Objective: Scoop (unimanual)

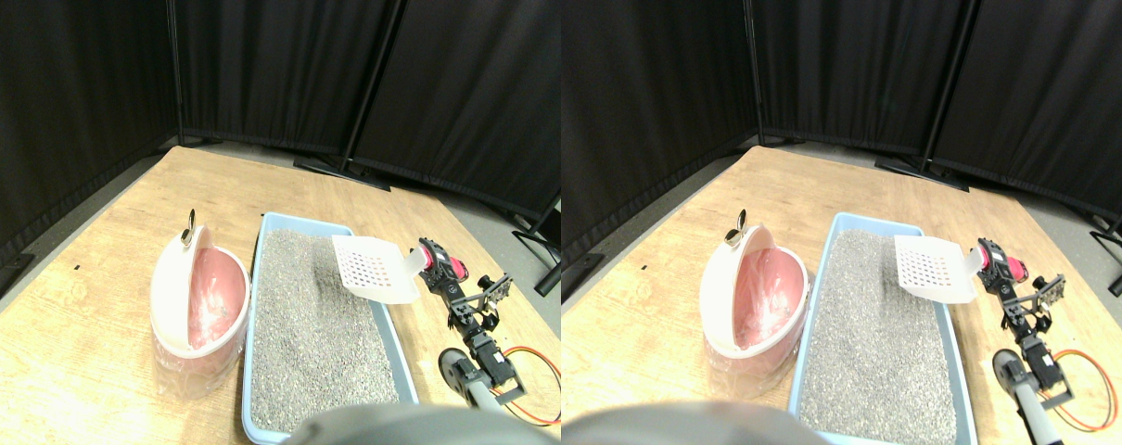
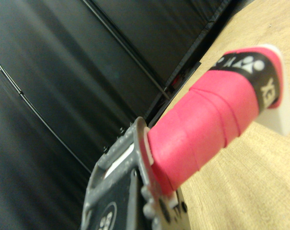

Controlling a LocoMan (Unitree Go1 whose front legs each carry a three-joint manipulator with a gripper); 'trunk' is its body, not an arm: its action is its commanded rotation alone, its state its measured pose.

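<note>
Above the far right corner of the blue litter tray [image 1: 262, 278] on the table [image 1: 107, 306], the pincer [image 1: 431, 261] grips the white scoop's [image 1: 371, 269] pink-wrapped handle [image 2: 207, 124], apparently poised before digging; next, I judge, it must tilt downward into the litter [image 1: 315, 324].

My right manipulator [image 1: 473, 329] is a chain of black blocky motor housings joined by thin dark open-frame brackets, with a round grey-black joint low down. An orange cable [image 1: 533, 371] loops out beside its base and curls back in. At the tip, my pincer [image 1: 442, 267] is dark. Seen from the wrist, its jaw frame [image 2: 121, 191] is grey and black, edged with small round screw heads.
</note>
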